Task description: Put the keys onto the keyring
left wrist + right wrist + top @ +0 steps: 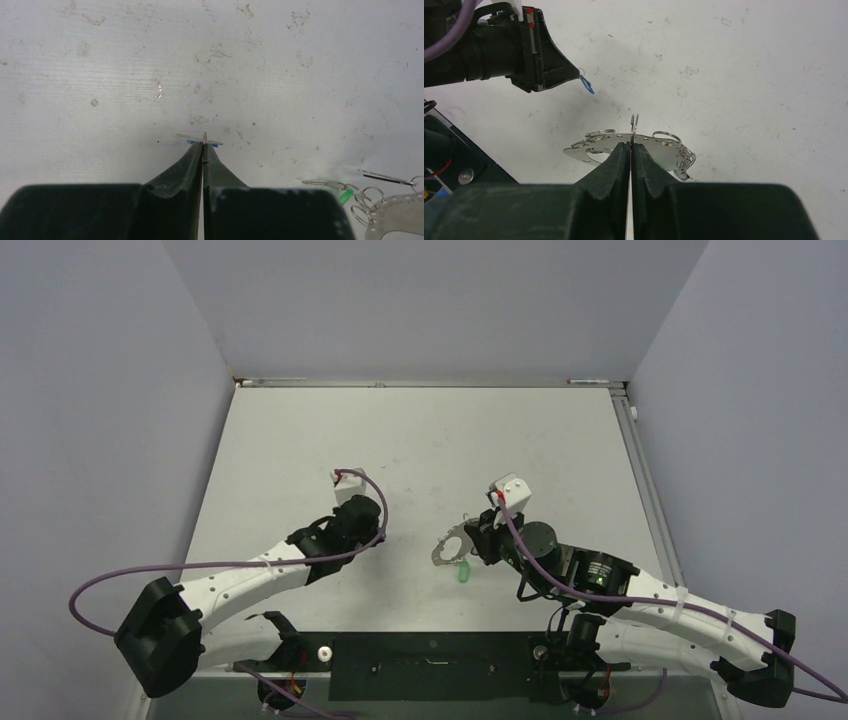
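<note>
My left gripper (368, 525) is shut on the blue-capped key (204, 140), pinched at its fingertips above the table; it also shows in the right wrist view (586, 85). My right gripper (470, 538) is shut on the keyring (659, 145). The keyring here is a flat silvery crescent plate with holes and several small split rings, and one ring (634, 125) stands upright between my fingertips. The keyring also shows in the left wrist view (395, 215). The green-capped key (463, 573) sits at the keyring's near edge, and its cap shows in the left wrist view (345, 196). The grippers are apart.
The white table (420, 440) is scuffed, with grey walls on three sides. A black base plate (430, 655) runs between the arm bases at the near edge. Purple cables (100, 585) loop off both arms.
</note>
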`<state>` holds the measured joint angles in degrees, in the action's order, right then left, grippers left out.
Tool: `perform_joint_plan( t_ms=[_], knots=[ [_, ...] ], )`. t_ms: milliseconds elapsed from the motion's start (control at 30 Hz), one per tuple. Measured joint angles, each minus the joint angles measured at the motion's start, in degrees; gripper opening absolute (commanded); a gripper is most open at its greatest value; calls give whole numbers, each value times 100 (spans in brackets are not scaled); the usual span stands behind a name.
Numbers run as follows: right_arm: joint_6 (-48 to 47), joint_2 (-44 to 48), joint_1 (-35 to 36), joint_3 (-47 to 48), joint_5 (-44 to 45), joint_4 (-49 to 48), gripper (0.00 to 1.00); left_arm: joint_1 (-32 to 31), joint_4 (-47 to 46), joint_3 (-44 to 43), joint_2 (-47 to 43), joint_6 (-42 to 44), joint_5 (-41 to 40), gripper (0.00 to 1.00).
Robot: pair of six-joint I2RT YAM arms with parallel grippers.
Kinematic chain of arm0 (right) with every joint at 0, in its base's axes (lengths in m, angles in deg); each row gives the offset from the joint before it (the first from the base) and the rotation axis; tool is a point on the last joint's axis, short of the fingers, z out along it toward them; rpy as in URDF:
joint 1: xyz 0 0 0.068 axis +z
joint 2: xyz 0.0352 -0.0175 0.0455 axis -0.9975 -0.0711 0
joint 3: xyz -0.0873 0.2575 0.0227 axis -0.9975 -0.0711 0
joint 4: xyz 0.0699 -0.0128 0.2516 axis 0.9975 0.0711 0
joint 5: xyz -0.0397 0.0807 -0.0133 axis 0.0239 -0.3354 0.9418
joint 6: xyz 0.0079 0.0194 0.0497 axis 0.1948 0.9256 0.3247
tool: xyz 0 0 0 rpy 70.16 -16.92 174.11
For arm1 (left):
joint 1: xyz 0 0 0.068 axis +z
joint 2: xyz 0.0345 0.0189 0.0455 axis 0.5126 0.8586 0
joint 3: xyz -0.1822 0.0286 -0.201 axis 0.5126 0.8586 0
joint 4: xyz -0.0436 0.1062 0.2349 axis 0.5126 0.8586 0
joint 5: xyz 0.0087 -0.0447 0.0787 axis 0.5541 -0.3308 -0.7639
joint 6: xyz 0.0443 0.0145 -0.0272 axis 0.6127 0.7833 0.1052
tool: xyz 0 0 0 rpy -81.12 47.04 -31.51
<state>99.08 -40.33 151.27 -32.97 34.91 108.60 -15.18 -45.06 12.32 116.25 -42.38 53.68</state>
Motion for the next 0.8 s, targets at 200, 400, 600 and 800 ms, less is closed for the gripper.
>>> perform_joint_plan(
  t_ms=[200,400,600,800],
  knots=[
    [-31,0,0,129,122,28,5,-166,595,-291,-413,284,251,0],
    [-83,-35,0,151,201,-15,5,-271,1071,-533,-1311,562,407,0],
    [-138,-175,9,151,212,-76,5,-280,2033,-1325,-1954,691,304,0],
    [-153,-326,37,151,216,-151,5,-282,3167,-2341,-1808,844,306,0]
  ],
)
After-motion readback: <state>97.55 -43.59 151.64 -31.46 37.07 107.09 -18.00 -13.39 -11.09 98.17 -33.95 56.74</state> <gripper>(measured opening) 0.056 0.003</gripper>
